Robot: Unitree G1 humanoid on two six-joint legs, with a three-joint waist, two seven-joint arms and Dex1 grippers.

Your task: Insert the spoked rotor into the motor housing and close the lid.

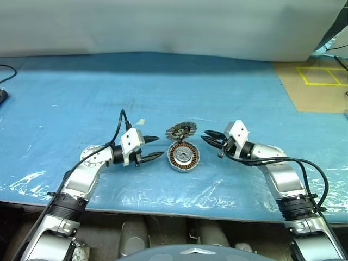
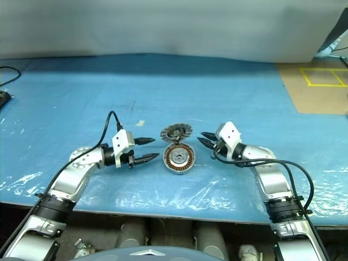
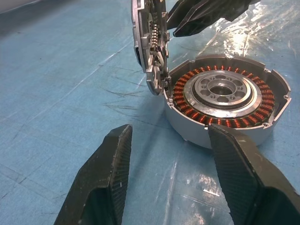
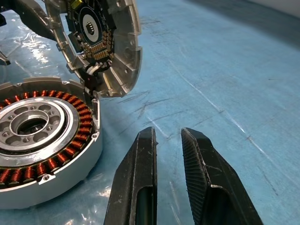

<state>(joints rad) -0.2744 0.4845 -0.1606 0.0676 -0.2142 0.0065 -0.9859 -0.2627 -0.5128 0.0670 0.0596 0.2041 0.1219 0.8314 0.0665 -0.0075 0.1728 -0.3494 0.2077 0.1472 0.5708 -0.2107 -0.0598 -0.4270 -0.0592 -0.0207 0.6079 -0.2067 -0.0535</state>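
Observation:
The motor housing (image 1: 183, 156) lies flat on the blue table between my two grippers, its copper windings facing up. A silver spoked part with a central hub, the spoked rotor (image 3: 220, 90), sits in its middle. The lid (image 1: 181, 131) stands on edge at the housing's far rim, tilted, with its finned rim up and its circuit side (image 4: 93, 33) toward the right wrist camera. My left gripper (image 1: 159, 147) is open just left of the housing, with nothing in it. My right gripper (image 1: 205, 136) is open only a little, its tips close beside the lid's right edge and holding nothing.
The blue plastic-covered table (image 1: 81, 98) runs wide on all sides, and its front edge lies just below the arms. A small white scrap (image 1: 140, 122) lies behind the left gripper. A black cable (image 1: 5, 73) is at the far left, and brown floor with yellow tape (image 1: 321, 76) at the back right.

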